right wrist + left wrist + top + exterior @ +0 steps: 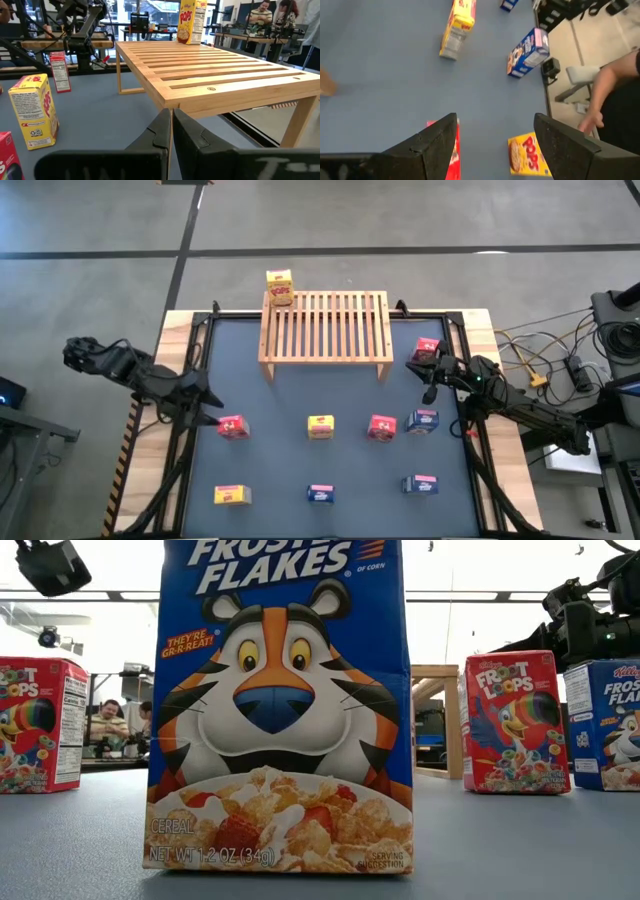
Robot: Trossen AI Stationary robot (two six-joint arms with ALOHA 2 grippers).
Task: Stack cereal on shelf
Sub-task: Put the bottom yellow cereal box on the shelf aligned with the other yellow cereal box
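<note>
High view shows your left gripper, fingers spread wide, beside the red box, one yellow box on the shelf, and your right gripper closed empty near another red box, risking knocking it over.

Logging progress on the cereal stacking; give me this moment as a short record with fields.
shelf: far middle of the table
on shelf: one yellow Pops box, upright at a far corner
off shelf: eight boxes, three red, three blue, two yellow
left gripper: open, at the left red box
right gripper: shut, empty, by the shelf's right end
stage: one of nine stacked
</note>
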